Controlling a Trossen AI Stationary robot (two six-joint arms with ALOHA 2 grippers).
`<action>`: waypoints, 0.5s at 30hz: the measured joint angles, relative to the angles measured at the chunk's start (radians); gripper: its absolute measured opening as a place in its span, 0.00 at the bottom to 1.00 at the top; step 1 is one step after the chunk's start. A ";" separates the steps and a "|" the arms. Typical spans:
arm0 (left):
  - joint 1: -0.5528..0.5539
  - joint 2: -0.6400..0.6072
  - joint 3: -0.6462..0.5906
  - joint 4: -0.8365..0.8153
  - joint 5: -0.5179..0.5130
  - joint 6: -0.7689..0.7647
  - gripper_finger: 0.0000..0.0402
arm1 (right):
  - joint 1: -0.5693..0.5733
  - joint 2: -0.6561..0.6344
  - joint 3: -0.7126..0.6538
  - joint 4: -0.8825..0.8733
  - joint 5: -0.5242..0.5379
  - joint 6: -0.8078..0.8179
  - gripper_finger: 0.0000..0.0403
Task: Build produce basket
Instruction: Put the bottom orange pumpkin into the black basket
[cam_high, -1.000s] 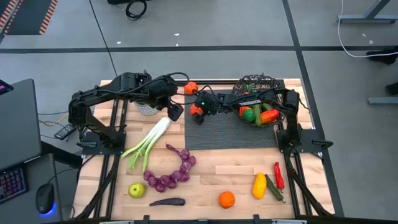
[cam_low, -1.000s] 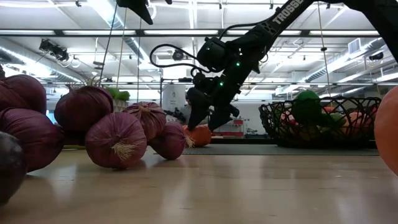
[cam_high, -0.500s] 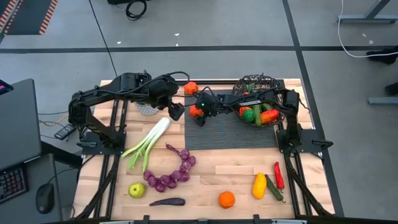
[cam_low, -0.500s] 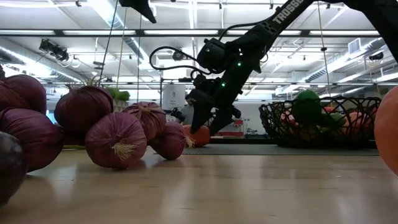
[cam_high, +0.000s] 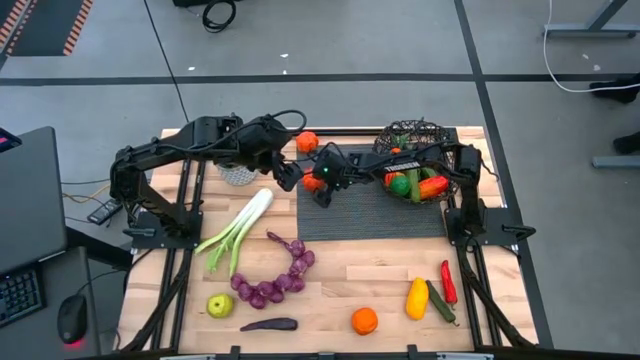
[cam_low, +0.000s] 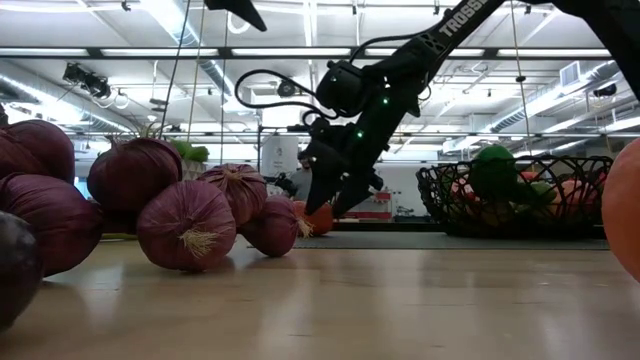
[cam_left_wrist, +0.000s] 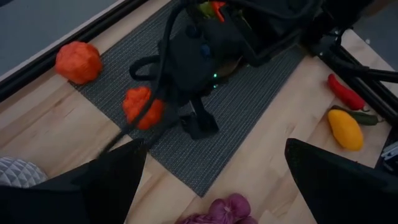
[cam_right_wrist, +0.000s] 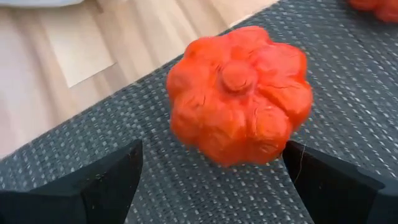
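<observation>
While "TROSSEN" shows on arm, right hand (cam_right_wrist: 211, 186) straddles pumpkin (cam_right_wrist: 239, 93).

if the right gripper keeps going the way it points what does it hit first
Most likely the ribbed orange fruit on the dark mat: it sits centred just ahead of the right gripper, whose jaws are open.

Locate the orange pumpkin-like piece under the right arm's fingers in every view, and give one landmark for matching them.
High view: orange pumpkin at the grey mat's left edge, mostly under the right gripper.
Low view: centre, behind that gripper, partly hidden.
Left wrist view: on the mat beside the right gripper; a second one lies off the mat.
Right wrist view: fills the centre, between open fingers.
Shared landmark: the grey mat.
</observation>
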 joint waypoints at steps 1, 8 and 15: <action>0.000 0.000 0.000 0.004 0.000 0.000 0.97 | 0.000 0.000 0.000 0.000 0.001 -0.008 0.97; -0.002 0.000 0.000 0.016 0.000 -0.001 0.97 | 0.000 0.000 0.000 0.001 0.001 -0.007 0.97; -0.009 0.000 0.000 0.112 0.000 -0.008 0.97 | 0.008 0.000 0.000 0.002 0.001 -0.007 0.97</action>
